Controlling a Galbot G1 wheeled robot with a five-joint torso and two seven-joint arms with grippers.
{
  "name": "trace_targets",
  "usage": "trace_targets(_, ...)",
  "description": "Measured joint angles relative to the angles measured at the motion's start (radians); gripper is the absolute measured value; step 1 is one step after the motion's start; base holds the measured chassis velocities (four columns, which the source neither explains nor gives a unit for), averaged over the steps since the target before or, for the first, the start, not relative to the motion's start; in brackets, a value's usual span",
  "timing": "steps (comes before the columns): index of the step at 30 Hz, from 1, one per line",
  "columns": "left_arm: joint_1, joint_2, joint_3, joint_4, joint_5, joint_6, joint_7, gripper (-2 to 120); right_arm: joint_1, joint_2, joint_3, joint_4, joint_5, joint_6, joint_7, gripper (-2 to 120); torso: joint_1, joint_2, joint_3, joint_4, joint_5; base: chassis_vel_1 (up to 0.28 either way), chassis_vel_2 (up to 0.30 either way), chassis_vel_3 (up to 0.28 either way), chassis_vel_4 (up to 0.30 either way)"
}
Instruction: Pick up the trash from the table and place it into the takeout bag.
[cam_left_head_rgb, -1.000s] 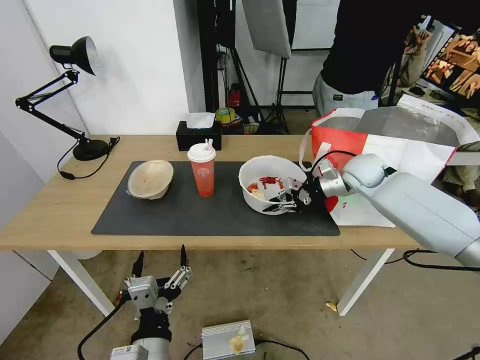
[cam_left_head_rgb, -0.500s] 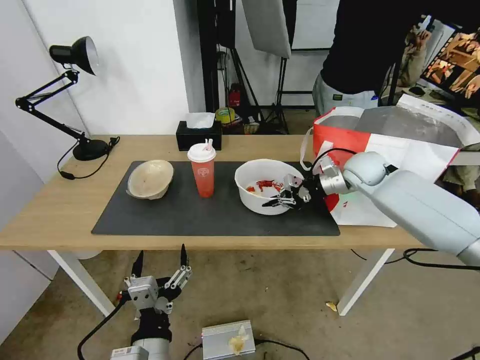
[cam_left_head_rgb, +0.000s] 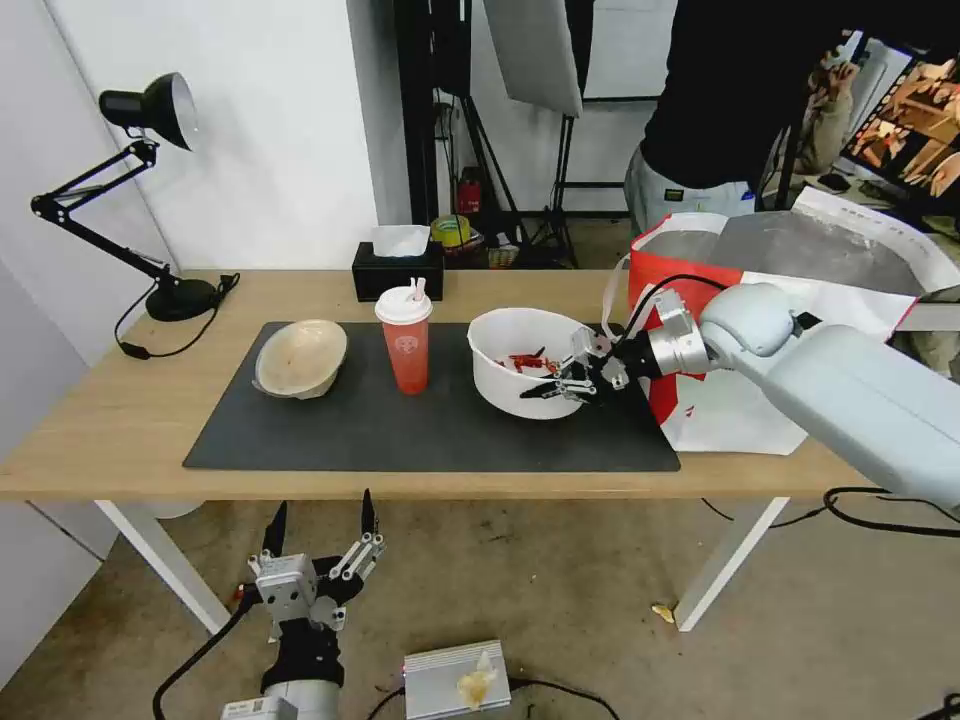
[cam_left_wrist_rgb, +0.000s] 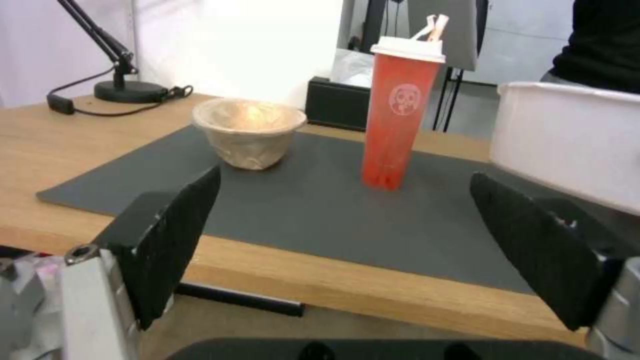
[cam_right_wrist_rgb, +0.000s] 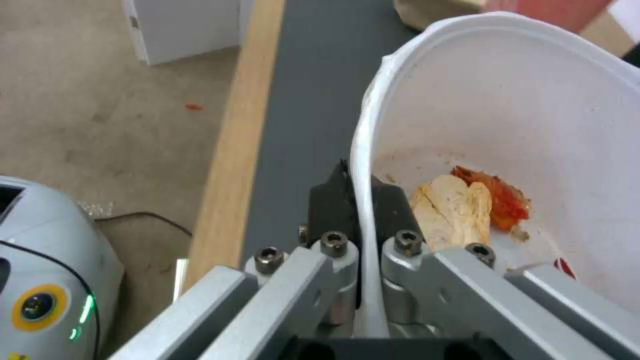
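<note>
Currently the right gripper (cam_left_head_rgb: 560, 386) is clamped on the near-right rim of the white round bowl (cam_left_head_rgb: 510, 372), one finger inside the wall and one outside; the right wrist view shows the two black fingers (cam_right_wrist_rgb: 331, 202) pinching the thin white rim of the bowl (cam_right_wrist_rgb: 533, 115) with almost no gap between them. Bowl looks tilted, its right side raised, over the right half of the dark grey mat (cam_left_head_rgb: 400, 425) on the table (cam_left_head_rgb: 100, 430); can't tell whether its far-left edge touches the mat. Red crayfish scraps (cam_left_head_rgb: 525, 360) sit inside it, and the right wrist view shows a red piece next to a pale beige piece (cam_right_wrist_rgb: 453, 205) at the bottom. Takeout bag (cam_left_head_rgb: 720, 410) stands at the right end of the table, just right of the gripper, mouth open with silver lining visible. Tall red cup (cam_left_head_rgb: 404, 345) with white lid and straw stands upright mid-mat, left of the white bowl and apart from it. Shallow beige bowl (cam_left_head_rgb: 300, 358) is at the mat's left end, leaning a bit. Left gripper (cam_left_head_rgb: 320, 545) is in front of the table's near edge, a little above tabletop height, fingers spread wide and empty; the left wrist view looks between its black pads (cam_left_wrist_rgb: 180, 235) at the beige bowl (cam_left_wrist_rgb: 248, 131) and red cup (cam_left_wrist_rgb: 398, 115). Black tissue box (cam_left_head_rgb: 397, 268) at far edge, desk lamp (cam_left_head_rgb: 150, 110) far left.
</note>
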Motion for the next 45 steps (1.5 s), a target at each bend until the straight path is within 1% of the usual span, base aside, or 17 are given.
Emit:
trace_targets(7,-0.008,0.001,-0.003,0.004,0.001,0.000,0.000,100,-0.010,-0.027,0.015,0.062,0.019,-0.008,0.002,0,0.000,0.000,0.000,0.0001,0.0000,0.000,0.000,0.000,0.000)
trace_targets(15,-0.008,0.008,-0.006,0.002,0.000,-0.001,0.000,100,-0.005,-0.048,0.024,0.099,0.037,-0.018,0.003,0,0.000,0.000,0.000,0.0001,0.0000,0.000,0.000,0.000,0.000)
trace_targets(19,-0.008,0.012,-0.006,0.001,-0.002,-0.003,-0.001,100,-0.004,-0.070,0.048,0.144,0.058,-0.031,0.003,0,0.000,0.000,0.000,0.0001,0.0000,0.000,0.000,0.000,0.000)
trace_targets(30,-0.012,0.017,-0.003,0.001,-0.003,-0.004,-0.001,100,-0.005,-0.115,0.085,0.206,0.090,-0.039,0.007,0,0.000,0.000,0.000,0.0001,0.0000,0.000,0.000,0.000,0.000)
trace_targets(36,-0.010,0.018,0.002,0.001,-0.001,-0.005,-0.001,100,0.000,-0.145,0.115,0.254,0.132,-0.046,0.026,0,0.000,0.000,0.000,0.0001,-0.0001,0.000,0.000,0.000,0.000)
trace_targets(45,-0.010,0.019,0.005,0.000,0.001,-0.007,-0.002,100,0.018,-0.177,0.134,0.266,0.172,-0.050,0.038,0,0.000,0.000,0.000,0.0000,0.0000,0.000,0.000,0.000,0.000)
